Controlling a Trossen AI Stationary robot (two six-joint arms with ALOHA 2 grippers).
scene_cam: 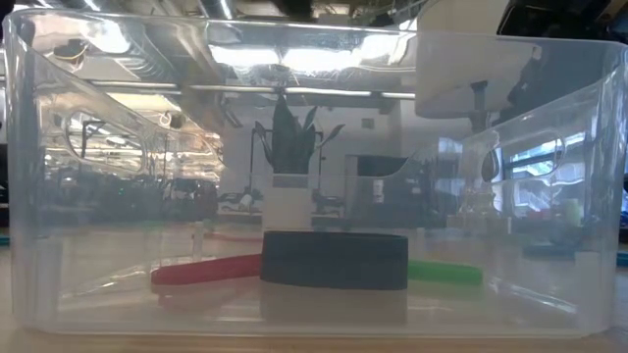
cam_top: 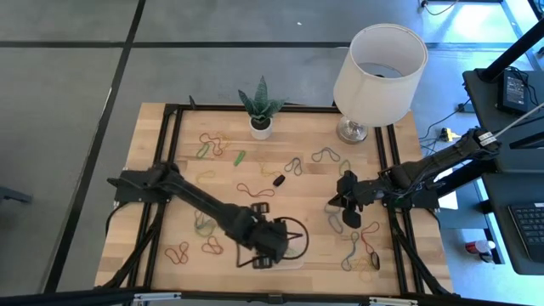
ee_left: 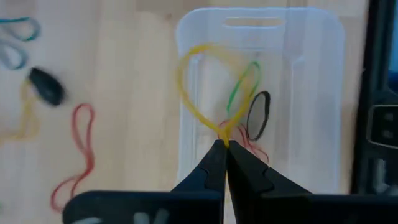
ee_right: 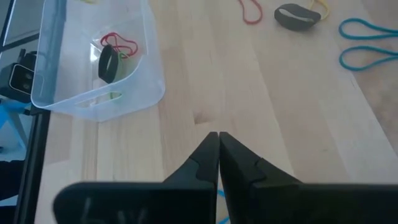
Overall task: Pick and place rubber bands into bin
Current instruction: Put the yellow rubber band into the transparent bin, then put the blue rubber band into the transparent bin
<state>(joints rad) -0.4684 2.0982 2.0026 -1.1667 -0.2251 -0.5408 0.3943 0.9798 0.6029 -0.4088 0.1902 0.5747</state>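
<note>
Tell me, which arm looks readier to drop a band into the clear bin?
The left. Its gripper already pinches a yellow rubber band right over the bin; the right gripper is shut over bare table.

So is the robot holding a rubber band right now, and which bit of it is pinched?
Yes. The left gripper pinches a yellow rubber band at one end of its loop, over the bin. The right gripper is shut with nothing in it.

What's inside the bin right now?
The bin holds a black band, a red band and a green band. Its floor under the left tool and yellow band is hidden.
</note>
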